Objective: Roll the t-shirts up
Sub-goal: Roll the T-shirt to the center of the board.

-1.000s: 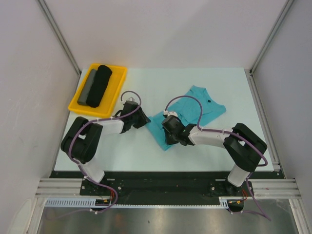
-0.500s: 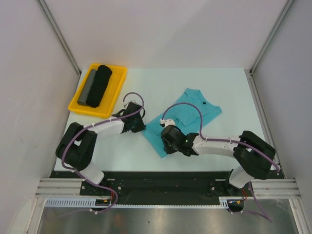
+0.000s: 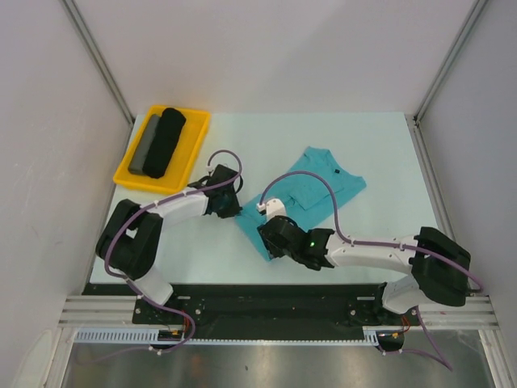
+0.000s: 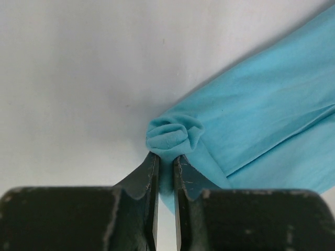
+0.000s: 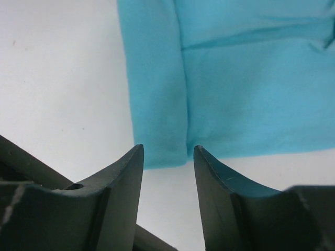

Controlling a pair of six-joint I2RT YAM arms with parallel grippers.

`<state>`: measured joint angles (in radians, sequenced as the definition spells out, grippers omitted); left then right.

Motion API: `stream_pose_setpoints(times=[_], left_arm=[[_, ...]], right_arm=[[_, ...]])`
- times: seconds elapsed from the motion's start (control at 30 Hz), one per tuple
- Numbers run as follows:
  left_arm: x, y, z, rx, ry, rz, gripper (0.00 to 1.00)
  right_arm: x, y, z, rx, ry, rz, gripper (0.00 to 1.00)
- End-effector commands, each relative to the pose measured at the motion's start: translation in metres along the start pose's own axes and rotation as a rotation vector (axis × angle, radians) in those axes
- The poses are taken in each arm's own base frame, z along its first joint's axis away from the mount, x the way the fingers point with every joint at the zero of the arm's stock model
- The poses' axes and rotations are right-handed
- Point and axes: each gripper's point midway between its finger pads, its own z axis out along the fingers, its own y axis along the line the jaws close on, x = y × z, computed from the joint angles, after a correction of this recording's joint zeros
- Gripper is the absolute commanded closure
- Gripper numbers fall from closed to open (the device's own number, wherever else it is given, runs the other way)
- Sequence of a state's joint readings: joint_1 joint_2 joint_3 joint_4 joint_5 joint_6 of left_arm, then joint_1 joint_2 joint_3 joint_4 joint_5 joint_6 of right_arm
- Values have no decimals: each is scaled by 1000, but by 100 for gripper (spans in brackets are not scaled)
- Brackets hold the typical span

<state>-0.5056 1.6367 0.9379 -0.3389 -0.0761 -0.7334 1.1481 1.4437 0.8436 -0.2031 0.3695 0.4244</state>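
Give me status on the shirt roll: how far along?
Done: the t-shirt lies folded on the table. In hand: the left gripper pinches a bunched corner at the t-shirt's near end; the right gripper is open, just short of the other corner. Left: no roll formed yet, so all the rolling. A black roll and a grey roll sit in the yellow tray.

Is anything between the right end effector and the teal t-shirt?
Nothing visible. The right end effector stands open right at the corner of the t-shirt, with only bare table beside it.
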Motion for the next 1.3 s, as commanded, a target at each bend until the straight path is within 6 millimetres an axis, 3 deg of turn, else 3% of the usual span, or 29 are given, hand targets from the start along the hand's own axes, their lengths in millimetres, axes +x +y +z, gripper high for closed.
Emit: stream_pose_setpoints(times=[0.0,0.03,0.07,0.27,0.5,0.73,1.03,1.27], left_arm=[[-8,-7,-3,1,-5,36,93],[-8,-7,-3,2,-4,38,93],[-8,-7,-3,0,-2,41,93],[-10,-8,-3,-3,2,48,93],[-10,-9,-1,0,7,48,93],[-10,-10,-2,3,7,45,92],[-10,-13,-1,13,10,43,89],[-17,-22,-6,42,-1,46,80]], right_arm=[[-31,16,3,44,-89,-118,50],[-42,22,4,51,-110,-127,48],[-32,28,12,66,-80,-171,45],[-33,45,33,157,-65,-290,32],[-19,36,53,280,-26,-367,28],[0,34,63,289,16,-370,33],[1,22,58,313,38,-309,58],[-1,19,57,157,75,-156,61]])
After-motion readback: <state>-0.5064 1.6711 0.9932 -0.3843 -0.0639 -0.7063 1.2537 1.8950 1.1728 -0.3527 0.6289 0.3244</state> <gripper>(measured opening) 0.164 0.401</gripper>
